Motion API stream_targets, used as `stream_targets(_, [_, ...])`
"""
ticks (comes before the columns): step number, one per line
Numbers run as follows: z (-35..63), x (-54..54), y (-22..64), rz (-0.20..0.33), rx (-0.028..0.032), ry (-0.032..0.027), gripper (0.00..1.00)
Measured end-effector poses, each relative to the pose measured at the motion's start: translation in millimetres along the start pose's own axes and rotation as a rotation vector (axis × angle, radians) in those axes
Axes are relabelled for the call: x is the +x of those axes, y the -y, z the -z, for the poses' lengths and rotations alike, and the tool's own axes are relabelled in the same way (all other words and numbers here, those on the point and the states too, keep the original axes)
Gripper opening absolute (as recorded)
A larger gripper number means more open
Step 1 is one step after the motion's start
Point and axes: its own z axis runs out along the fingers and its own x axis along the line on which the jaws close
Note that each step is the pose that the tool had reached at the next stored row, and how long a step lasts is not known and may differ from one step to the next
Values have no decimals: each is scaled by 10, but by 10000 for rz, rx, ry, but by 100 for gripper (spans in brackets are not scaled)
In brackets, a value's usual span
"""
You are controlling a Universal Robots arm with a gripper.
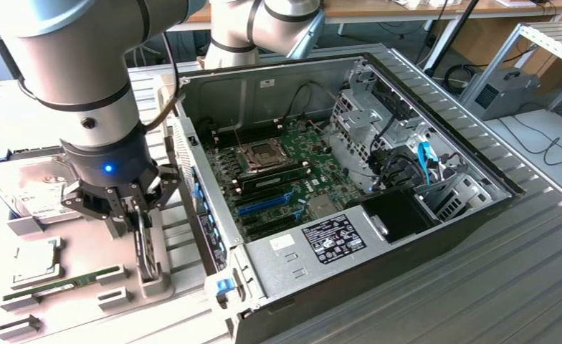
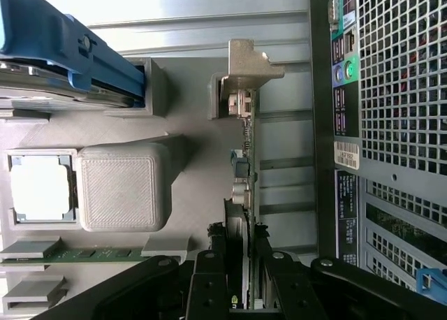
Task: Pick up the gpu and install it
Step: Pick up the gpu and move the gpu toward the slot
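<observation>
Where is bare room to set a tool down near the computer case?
The ribbed tabletop on the exterior view's right of the case is bare. Crowded: the parts tray, where the hand holds the gpu.

Open tower case (image 1: 406, 272) lying on its side on the slatted metal bench (image 1: 520, 287), guts all on show. There's a green motherboard (image 1: 291, 175) with the CPU socket (image 1: 262, 156) on it, and a couple of blue slots (image 1: 262, 206) nearby. Blue cables (image 1: 424, 159) run over by the drive cage, and there's a silver power supply (image 1: 329, 244) with a black sticker. On the exterior view's left sits a grey printed tray (image 1: 157, 287) holding a hard drive (image 1: 32, 190), a bare processor chip (image 1: 34, 259) and a green memory stick (image 1: 66, 282).
</observation>
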Motion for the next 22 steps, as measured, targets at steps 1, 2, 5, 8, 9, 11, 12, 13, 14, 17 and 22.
stream_targets(1, [8, 0, 0, 0, 0, 0, 26])
stream_targets(2, [16, -1, 1, 0, 0, 0, 26])
stream_targets(5, [33, -1, 1, 0, -1, 1, 26])
stream_targets(8, [53, -2, 2, 0, 0, 0, 26])
stream_targets(9, [58, -2, 2, 0, 0, 1, 26])
stream_targets(11, [67, -2, 2, 1, 2, 1, 26])
stream_targets(12, [70, -2, 2, 0, 2, 2, 26])
stream_targets(13, [75, -2, 3, 0, 4, 2, 26])
stream_targets(14, [79, -2, 3, 0, 6, 1, 26])
stream_targets(17, [93, -3, 3, 0, 6, 0, 26])
stream_targets(22, [148, -4, 6, 0, 6, 1, 26])
